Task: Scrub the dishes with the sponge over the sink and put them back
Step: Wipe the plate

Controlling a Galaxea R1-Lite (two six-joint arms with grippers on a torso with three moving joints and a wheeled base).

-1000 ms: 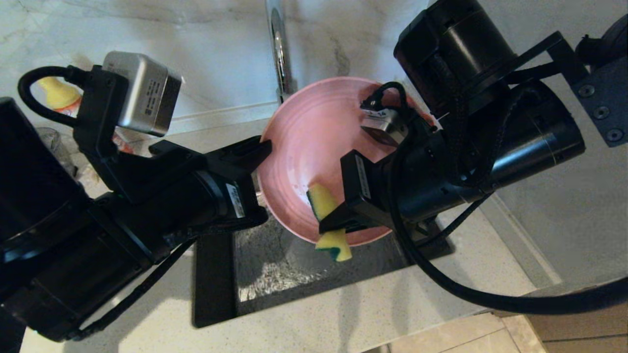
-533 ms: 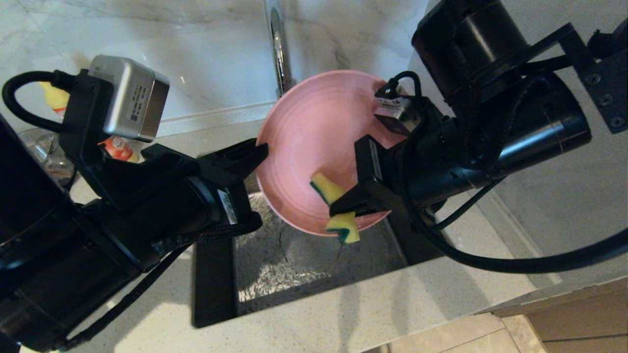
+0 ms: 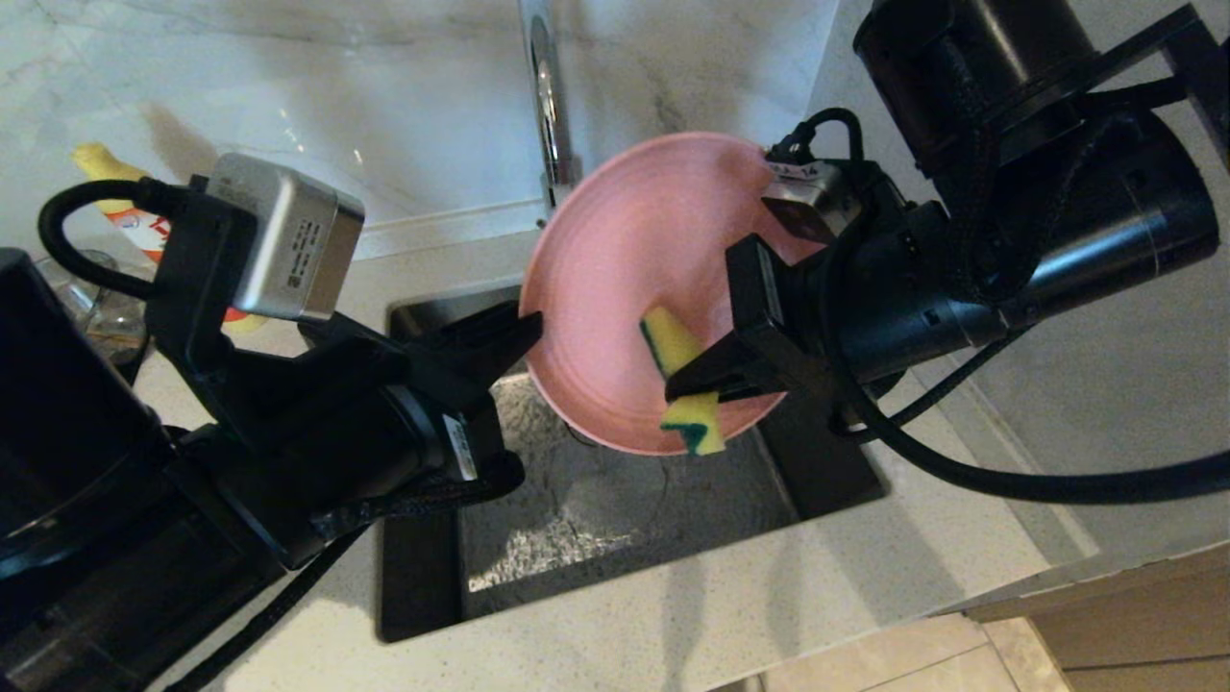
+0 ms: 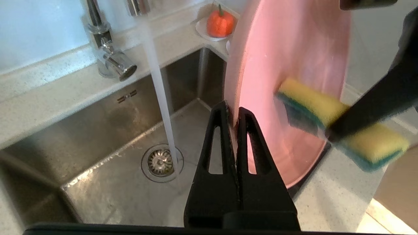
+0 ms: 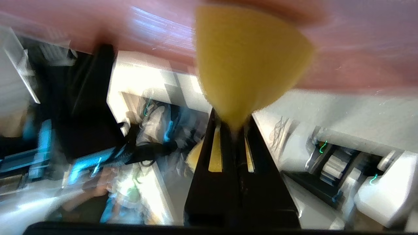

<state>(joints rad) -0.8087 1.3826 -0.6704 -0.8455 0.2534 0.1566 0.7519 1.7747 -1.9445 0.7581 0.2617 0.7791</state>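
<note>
The pink plate (image 3: 625, 259) hangs tilted on edge over the sink (image 3: 596, 519). My left gripper (image 3: 531, 334) is shut on its rim, and in the left wrist view the plate's rim (image 4: 233, 98) sits pinched between the two fingers of that gripper (image 4: 232, 110). My right gripper (image 3: 675, 389) is shut on the waist of the yellow sponge (image 3: 673, 348). The sponge lies against the plate's inner face, green layer toward the plate (image 4: 287, 58). The right wrist view has the sponge (image 5: 248, 55) fanning out from the gripper (image 5: 232, 123) against the pink surface (image 5: 359, 49).
Water runs from the chrome tap (image 3: 548, 106) in a stream (image 4: 160, 88) down to the drain strainer (image 4: 161, 161). An orange pumpkin-like item (image 4: 220, 23) sits on a small dish at the sink's far corner. A bottle (image 3: 106, 165) and a clear glass (image 3: 91, 308) stand at back left.
Both arms shifted to the right in the head view, carrying the plate along. The sponge slid a little higher on the plate's face. Both grips stayed shut.
</note>
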